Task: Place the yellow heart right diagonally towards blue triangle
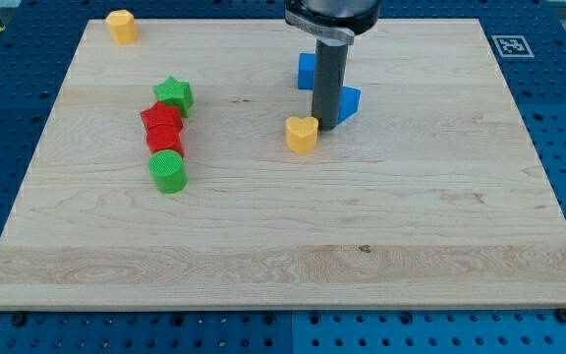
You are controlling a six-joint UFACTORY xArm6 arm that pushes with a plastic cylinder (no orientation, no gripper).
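Note:
The yellow heart [302, 134] lies near the board's middle, a little toward the view's top. The blue triangle [348, 102] lies just to its upper right, partly hidden behind my rod. My tip [326, 126] rests on the board between the two, right beside the heart's right edge and at the triangle's left edge. A second blue block [307, 70], its shape unclear, sits above, half hidden by the rod.
A green star [174, 93], two red blocks [162, 127] and a green cylinder [167, 171] form a line at the view's left. A yellow block [121, 26] sits at the top left corner. The wooden board [283, 246] lies on a blue pegboard.

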